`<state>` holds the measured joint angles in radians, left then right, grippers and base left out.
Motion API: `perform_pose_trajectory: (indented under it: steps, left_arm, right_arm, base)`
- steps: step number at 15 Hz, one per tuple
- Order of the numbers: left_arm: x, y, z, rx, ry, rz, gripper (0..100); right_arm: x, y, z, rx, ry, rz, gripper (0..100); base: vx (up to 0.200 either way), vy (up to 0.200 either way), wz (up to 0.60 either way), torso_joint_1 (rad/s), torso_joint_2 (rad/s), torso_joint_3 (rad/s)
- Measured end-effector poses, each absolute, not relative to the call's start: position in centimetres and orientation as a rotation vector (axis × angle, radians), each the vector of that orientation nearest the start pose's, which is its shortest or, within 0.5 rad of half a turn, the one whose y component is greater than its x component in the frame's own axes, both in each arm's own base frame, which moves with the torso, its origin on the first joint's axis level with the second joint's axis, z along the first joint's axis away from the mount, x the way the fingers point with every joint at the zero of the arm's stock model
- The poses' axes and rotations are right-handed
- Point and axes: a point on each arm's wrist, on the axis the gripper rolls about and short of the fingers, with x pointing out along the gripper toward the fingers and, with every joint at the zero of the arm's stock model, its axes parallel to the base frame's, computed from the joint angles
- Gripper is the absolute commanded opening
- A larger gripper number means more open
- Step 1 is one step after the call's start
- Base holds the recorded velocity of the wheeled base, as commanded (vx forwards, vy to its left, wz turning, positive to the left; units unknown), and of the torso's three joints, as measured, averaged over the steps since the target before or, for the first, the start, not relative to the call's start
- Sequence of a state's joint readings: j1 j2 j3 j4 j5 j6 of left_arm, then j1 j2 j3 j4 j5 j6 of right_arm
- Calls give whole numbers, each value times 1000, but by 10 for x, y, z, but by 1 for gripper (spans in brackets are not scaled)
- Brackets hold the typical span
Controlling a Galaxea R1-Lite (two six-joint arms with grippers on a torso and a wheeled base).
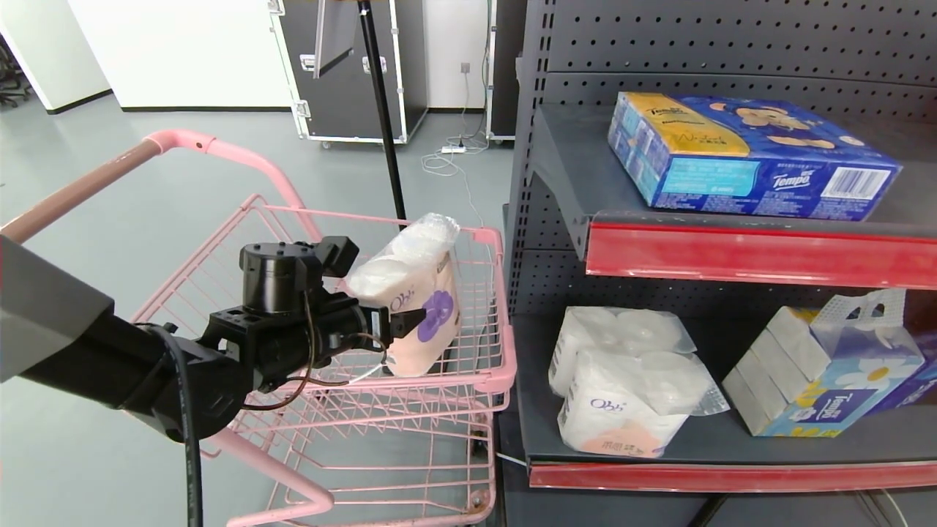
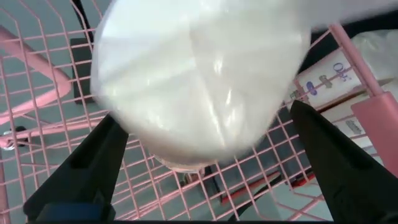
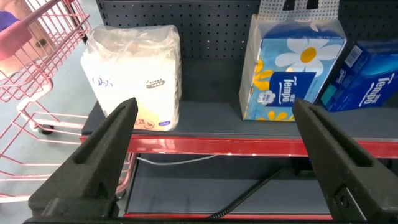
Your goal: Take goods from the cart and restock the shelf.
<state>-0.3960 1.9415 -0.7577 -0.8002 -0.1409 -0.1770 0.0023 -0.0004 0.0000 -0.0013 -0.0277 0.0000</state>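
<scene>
A pack of toilet paper rolls (image 1: 410, 289) in clear wrap with a purple mark rests tilted inside the pink wire cart (image 1: 490, 351), its top above the rim. My left gripper (image 1: 395, 322) is open around its sides. In the left wrist view the pack (image 2: 199, 74) fills the gap of the left gripper (image 2: 205, 162), with cart mesh below it. My right gripper (image 3: 208, 162) stands open with nothing in it, facing the lower shelf (image 3: 249, 127), where a matching toilet paper pack (image 3: 134, 78) and a tissue pack with a flower (image 3: 298, 65) stand.
The dark shelf unit stands right of the cart. Its upper shelf (image 1: 578, 168) holds a flat blue tissue pack (image 1: 747, 157), with bare room to its left. The lower shelf carries a toilet paper pack (image 1: 622, 380) and tissue packs (image 1: 827, 373). A black pole (image 1: 381, 110) rises behind the cart.
</scene>
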Motion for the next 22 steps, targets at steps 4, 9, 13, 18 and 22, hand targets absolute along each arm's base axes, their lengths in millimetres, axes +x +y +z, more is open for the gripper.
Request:
perform_pose_trajectory:
  steps: [4,9,13,18,22]
  left_arm:
    - [320,-124,110,-134,365,-578,100]
    - [332,-121,96,-86,274,-681,100]
    - [341,-124,77,-84,240,-678,100]
    - [347,-127,68,-84,255,-669,100]
    - [355,-133,76,-82,214,-674,100]
  right_arm:
    - [-23,-1,76,-1,-2,-24,100]
    - [-23,-1,76,-4,-2,-24,100]
    - [-23,-1,76,-4,-2,-25,100]
    - [-23,-1,76,-4,-2,-25,100]
    - [-23,-1,76,-4,-2,-25,100]
  base:
    - [0,0,0,0,0,0]
    - [0,0,0,0,0,0]
    - [0,0,0,0,0,0]
    - [0,0,0,0,0,0]
    - [0,0,0,0,0,0]
